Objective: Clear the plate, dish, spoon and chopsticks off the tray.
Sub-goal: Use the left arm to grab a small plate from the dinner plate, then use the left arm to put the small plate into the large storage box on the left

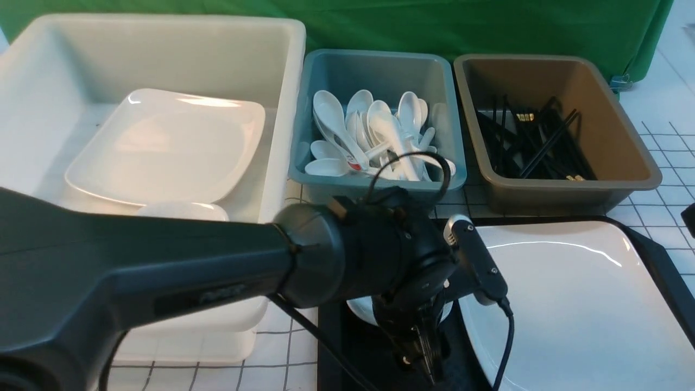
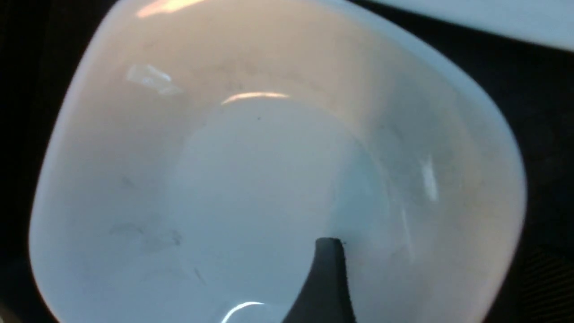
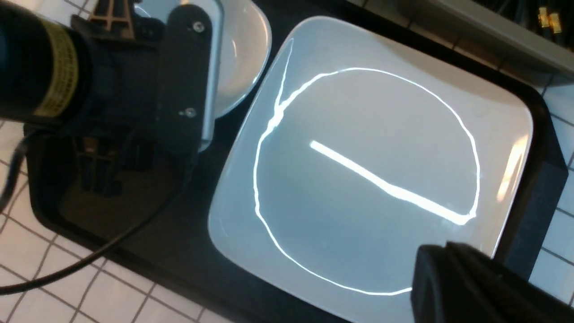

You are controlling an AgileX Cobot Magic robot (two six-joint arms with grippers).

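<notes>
The left tool (image 1: 418, 355) hung over the dish (image 2: 224, 179) on the tray (image 3: 193, 260), one finger (image 2: 327, 282) inside it; its jaws open. The plate (image 1: 575, 309) lay just right of the tool.

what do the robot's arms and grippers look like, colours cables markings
Left arm: matte dark-grey tapered link ending in a black cylindrical wrist, with a yellow label band and thin black cables looping off it. A flat black bracket shows two screws. The left gripper has slim black fingers; the right gripper shows only a blocky black edge.
</notes>
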